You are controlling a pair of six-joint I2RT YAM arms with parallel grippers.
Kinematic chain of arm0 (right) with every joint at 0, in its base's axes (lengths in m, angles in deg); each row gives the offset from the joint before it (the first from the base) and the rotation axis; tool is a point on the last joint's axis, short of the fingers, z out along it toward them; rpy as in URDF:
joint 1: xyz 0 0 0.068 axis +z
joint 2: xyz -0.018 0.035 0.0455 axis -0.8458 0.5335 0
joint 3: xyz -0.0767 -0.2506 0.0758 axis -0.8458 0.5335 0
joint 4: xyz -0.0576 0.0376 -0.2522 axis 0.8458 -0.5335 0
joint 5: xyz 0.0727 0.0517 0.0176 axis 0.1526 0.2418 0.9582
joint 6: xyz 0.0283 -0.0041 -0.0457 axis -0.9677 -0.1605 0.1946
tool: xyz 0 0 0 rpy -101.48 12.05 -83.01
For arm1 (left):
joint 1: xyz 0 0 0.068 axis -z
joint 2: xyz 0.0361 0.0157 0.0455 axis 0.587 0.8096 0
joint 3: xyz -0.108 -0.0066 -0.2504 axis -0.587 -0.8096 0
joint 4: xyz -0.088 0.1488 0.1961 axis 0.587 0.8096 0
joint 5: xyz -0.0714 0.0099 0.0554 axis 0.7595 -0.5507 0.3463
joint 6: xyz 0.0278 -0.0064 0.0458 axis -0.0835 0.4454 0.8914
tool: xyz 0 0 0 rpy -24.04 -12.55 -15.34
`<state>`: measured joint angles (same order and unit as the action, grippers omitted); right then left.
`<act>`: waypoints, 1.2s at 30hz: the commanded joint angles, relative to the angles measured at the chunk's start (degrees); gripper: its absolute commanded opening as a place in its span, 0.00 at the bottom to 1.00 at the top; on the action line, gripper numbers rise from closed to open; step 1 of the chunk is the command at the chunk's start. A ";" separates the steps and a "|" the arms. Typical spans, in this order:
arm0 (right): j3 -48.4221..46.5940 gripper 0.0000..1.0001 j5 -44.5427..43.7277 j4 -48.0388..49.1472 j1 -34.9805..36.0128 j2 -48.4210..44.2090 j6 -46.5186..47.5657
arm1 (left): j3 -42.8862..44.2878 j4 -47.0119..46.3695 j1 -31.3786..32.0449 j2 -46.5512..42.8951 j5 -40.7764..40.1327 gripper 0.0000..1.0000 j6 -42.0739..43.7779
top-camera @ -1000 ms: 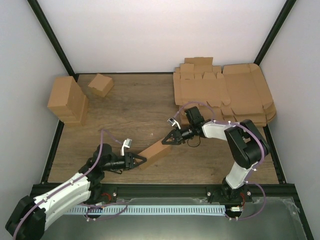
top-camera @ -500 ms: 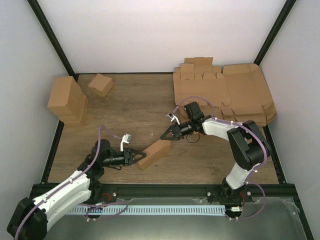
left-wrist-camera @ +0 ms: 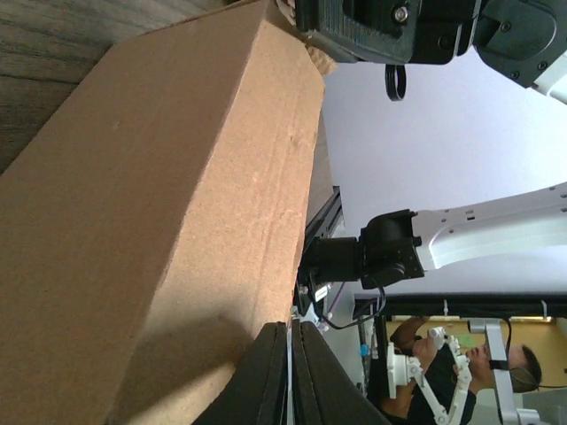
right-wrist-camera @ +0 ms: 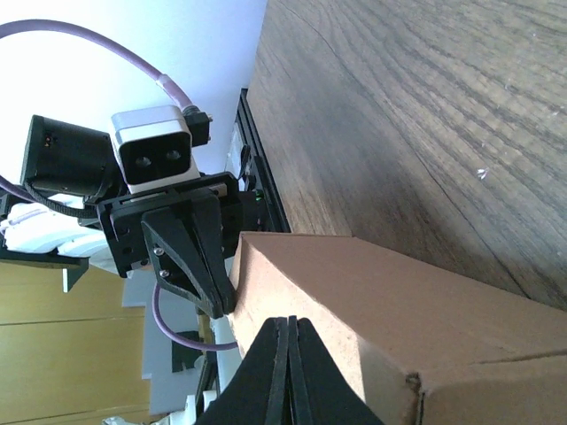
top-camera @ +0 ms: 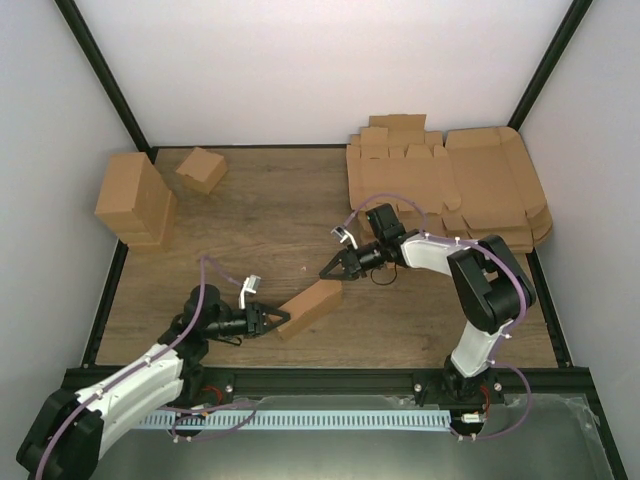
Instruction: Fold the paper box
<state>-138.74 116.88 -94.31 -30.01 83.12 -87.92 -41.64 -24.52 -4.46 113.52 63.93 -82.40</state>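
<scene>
Light fell bright and even from above, washing the wall [top-camera: 330, 70] near white. Shadows on the table [top-camera: 250, 220] were soft and short. The overhead view was sharp; at the left wrist the box [left-wrist-camera: 133, 221] looked slightly soft, shadowed at its lower end.

paper box [top-camera: 310, 307] centre, bare table [top-camera: 270, 215] behind, tall block [top-camera: 135, 200] left, sheets [top-camera: 450, 185] right

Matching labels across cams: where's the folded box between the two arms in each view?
Top external: box lower centre, lying diagonally.
Left wrist: box fills the left half, close up.
Right wrist: box along the bottom right.
Shared landmark: the wood table, seen top left in left wrist and upper right in right wrist.
</scene>
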 commanded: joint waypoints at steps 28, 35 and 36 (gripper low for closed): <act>1.97 0.01 4.02 1.95 -0.15 3.51 5.50 | 5.34 14.10 -0.20 5.77 1.84 0.04 10.35; -1.66 0.01 3.63 -3.57 -0.15 -1.10 6.62 | 13.67 19.82 -0.20 5.66 1.99 0.04 12.44; -2.05 0.01 3.52 -4.02 -0.12 -1.72 6.56 | 14.12 19.87 -0.20 5.53 2.17 0.04 12.33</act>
<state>-137.56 121.30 -94.99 -30.18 84.89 -82.85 -31.06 -8.37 -4.55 119.23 65.97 -72.28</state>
